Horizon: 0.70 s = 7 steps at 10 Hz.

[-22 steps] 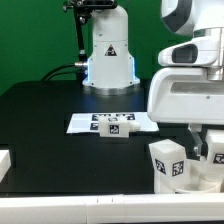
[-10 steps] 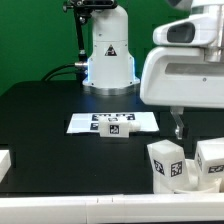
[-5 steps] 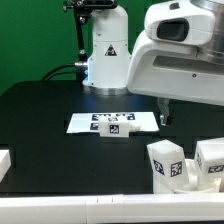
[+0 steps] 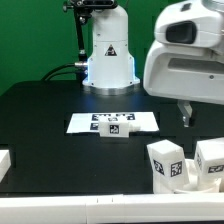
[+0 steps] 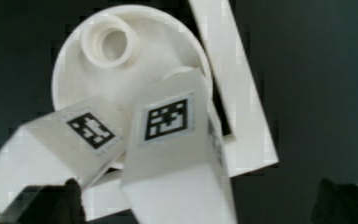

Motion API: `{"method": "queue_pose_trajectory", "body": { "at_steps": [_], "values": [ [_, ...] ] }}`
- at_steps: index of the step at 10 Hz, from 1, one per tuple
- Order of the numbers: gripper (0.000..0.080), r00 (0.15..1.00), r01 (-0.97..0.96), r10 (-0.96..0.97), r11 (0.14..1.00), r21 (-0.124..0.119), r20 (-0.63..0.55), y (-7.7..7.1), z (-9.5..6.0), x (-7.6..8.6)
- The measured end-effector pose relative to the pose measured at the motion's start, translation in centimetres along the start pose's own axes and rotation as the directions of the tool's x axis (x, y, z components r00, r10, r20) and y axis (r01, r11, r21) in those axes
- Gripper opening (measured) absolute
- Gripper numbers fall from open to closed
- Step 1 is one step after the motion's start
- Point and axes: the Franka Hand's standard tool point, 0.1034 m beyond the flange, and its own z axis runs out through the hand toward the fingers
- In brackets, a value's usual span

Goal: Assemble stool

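Note:
Two chunky white stool legs (image 4: 166,162) (image 4: 210,162) with square tags stand at the front on the exterior view's right. My gripper (image 4: 184,114) hangs above and behind them, touching nothing. In the wrist view the round seat disc (image 5: 131,50) with a socket hole lies below, with two tagged legs (image 5: 167,118) (image 5: 83,132) standing on it. My dark fingertips (image 5: 51,200) show far apart at the picture's edges. The gripper (image 5: 194,206) is open and empty.
The marker board (image 4: 90,121) lies mid-table with a small lone tagged white block (image 4: 118,128) on it. The robot base (image 4: 108,55) stands behind. A white rail (image 4: 5,160) sits on the exterior view's left, and a white bar (image 5: 229,80) runs beside the seat.
The gripper was down at the legs. It has risen off them, swung toward the exterior view's left, then come back to the right. The right leg has shifted a little down and to the left in the exterior view.

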Motion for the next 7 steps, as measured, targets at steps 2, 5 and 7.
{"method": "queue_pose_trajectory", "body": {
  "at_steps": [2,5,7],
  "values": [
    [0.0649,1.0,-0.006,0.006,1.0,-0.001,0.002,0.3,0.1,0.1],
    [0.0649,0.997,-0.067,0.066,0.998,0.02,0.025,1.0,1.4,1.1],
    [0.0649,0.996,-0.079,0.078,0.997,0.011,0.031,0.8,2.3,1.0]
  ]
}}
